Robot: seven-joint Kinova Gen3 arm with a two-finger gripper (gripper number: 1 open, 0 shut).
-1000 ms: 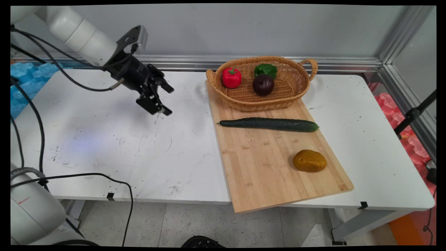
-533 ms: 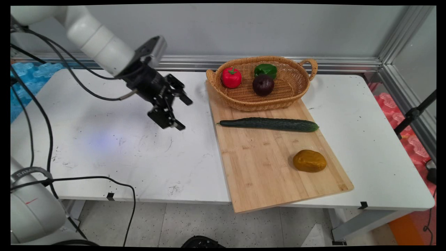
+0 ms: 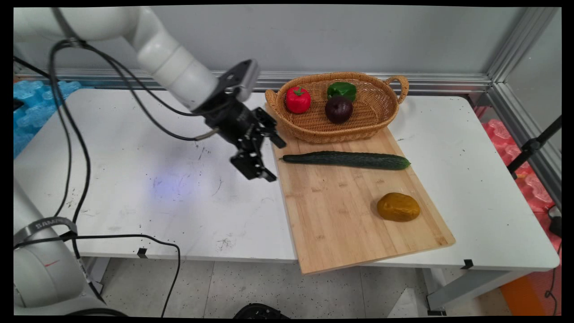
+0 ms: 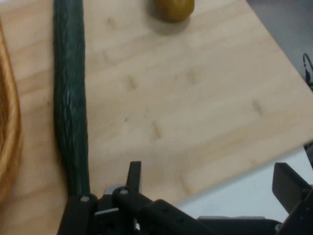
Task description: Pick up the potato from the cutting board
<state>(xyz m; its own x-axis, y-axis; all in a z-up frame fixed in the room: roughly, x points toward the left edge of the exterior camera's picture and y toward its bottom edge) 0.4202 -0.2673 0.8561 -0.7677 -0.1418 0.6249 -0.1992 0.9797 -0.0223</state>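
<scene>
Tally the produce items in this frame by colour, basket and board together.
Green: 2, the cucumber on the cutting board and the green pepper in the basket
Red: 1, the red pepper
Dark purple: 1, the round dark fruit
Yellow-brown: 1, the potato
Total: 5
</scene>
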